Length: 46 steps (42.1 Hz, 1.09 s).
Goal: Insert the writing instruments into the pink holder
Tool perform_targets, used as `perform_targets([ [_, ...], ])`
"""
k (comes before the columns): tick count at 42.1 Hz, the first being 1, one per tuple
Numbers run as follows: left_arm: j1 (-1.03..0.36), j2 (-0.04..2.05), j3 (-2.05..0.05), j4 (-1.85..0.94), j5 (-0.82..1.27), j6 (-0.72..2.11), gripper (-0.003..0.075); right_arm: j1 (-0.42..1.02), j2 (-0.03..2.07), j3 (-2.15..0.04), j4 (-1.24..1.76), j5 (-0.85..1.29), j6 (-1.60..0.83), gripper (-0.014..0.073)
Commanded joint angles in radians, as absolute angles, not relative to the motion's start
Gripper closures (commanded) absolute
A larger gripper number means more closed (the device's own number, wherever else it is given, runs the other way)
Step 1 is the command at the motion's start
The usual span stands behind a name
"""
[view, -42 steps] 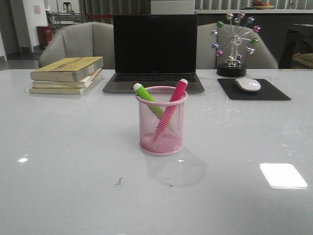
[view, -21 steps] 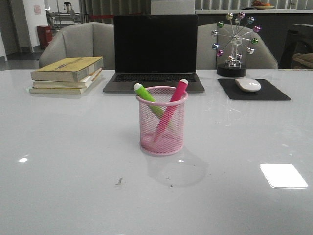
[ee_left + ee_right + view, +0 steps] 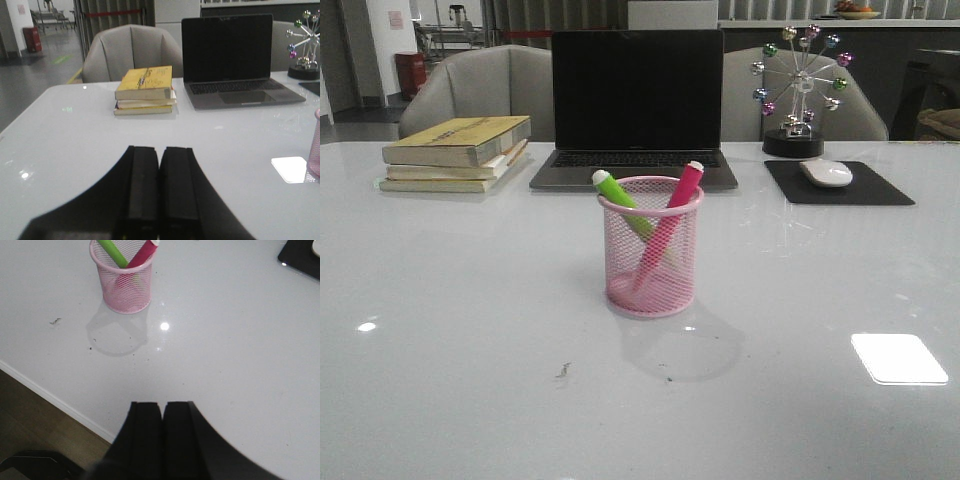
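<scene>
Seemingly unlabelled — markers in holder

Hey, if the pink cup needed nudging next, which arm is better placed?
Probably the right. Its end effector is shut, with the pink holder and both markers partly in view. The left end effector, also shut, sees only the holder's edge.

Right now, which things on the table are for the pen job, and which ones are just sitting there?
For the job:
pink holder
green marker, already inside it
pink marker, already inside it

Just sitting there:
laptop
stack of books
mouse on its black pad
little Ferris wheel toy
</scene>
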<state>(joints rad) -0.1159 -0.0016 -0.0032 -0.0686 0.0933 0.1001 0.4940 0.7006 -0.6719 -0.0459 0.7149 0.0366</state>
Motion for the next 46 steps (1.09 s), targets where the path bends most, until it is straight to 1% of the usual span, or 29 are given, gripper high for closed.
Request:
perform_targets([
  [1, -0.114, -0.029, 0.011, -0.087, -0.068, 0.100, 0.0629, 0.496, 0.697, -0.700, -0.064, 0.644, 0.035, 0.0538],
  [9, -0.113, -0.026, 0.009, -0.087, -0.053, 0.100, 0.0629, 0.496, 0.697, -0.700, -0.064, 0.645, 0.035, 0.0538],
  [14, -0.080, -0.026, 0.009, -0.087, -0.053, 0.100, 0.0629, 0.496, 0.697, -0.700, -0.064, 0.645, 0.035, 0.0538],
  [46, -0.090, -0.026, 0.009, -0.087, -0.053, 0.100, 0.0629, 0.496, 0.697, -0.700, -0.064, 0.645, 0.035, 0.0538],
])
